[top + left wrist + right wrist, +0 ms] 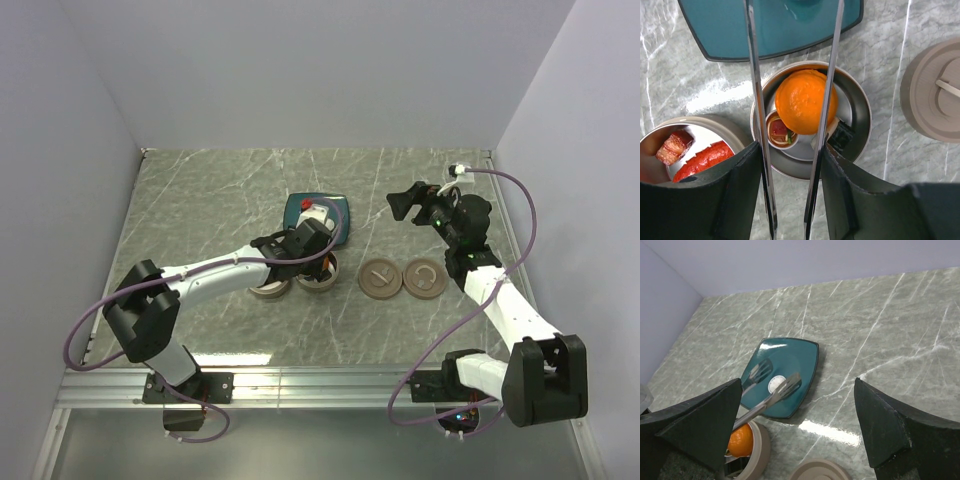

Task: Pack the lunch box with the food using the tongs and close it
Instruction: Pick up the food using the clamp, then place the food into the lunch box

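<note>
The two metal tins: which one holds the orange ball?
The tin under the tongs, nearer the brown lid, holds the orange ball beside sushi rolls; the other tin holds only red pieces.

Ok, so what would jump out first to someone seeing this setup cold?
The bright orange ball grabs the eye first, sitting in the middle tin. The tongs, held in the left gripper, stretch past it towards the teal plate. Two brown lids lie side by side further right.
</note>
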Controlling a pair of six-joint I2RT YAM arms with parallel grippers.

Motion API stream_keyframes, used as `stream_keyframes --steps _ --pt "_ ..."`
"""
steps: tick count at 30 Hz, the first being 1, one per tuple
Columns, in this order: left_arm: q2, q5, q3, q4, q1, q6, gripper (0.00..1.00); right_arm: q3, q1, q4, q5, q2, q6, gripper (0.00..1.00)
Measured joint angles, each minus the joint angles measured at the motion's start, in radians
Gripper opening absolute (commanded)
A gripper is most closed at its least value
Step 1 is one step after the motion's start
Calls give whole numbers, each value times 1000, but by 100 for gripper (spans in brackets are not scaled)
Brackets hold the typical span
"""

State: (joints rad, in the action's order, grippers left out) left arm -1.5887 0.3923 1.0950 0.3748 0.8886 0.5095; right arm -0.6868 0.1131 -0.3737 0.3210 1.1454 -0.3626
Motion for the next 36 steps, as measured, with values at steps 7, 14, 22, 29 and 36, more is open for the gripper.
stream_keyframes --steps 7,14,22,29,36 --pt "0 -30 0 8 0 4 45 0 0 0 2 -8 -1 99" --pt "0 -38 0 12 0 7 32 0 0 0 2 -10 -4 99" --pt "15 -26 -1 31 0 9 23 0 0 0 2 -10 -7 99" --pt "147 24 -29 76 0 14 21 0 -1 0 2 -10 -7 99" --pt "283 59 -68 130 0 54 21 0 -3 0 2 -10 -7 99"
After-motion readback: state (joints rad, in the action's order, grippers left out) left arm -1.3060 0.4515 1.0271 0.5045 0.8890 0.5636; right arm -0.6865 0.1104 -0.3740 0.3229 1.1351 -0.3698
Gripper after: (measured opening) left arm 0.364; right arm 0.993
